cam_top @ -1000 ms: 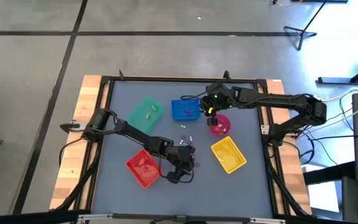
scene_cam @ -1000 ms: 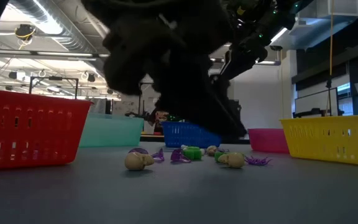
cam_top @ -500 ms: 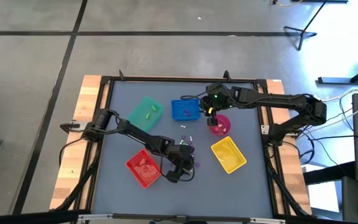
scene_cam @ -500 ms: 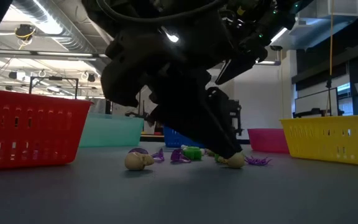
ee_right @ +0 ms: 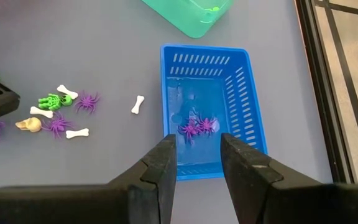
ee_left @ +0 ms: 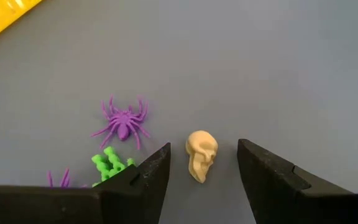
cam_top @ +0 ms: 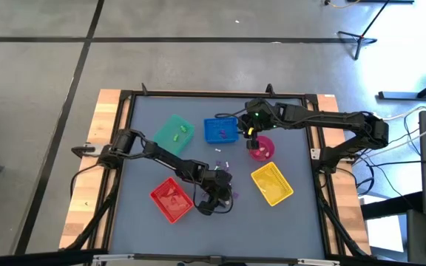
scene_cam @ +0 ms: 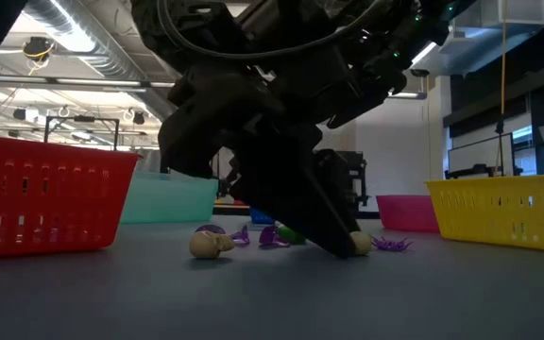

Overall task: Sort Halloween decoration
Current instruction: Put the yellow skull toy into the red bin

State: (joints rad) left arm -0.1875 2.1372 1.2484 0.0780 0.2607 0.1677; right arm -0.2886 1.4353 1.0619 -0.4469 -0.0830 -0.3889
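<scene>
Tan skull point(ee_left: 201, 155) between open left jaws

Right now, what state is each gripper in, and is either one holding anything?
Left gripper: jaws open, straddling a tan skull on the table, not closed on it.
Right gripper: jaws open, empty, above the blue tray.

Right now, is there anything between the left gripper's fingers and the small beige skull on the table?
Nothing visible. The left gripper is open with the skull lying between its fingers; the purple spider and green skeleton lie off to one side.
</scene>
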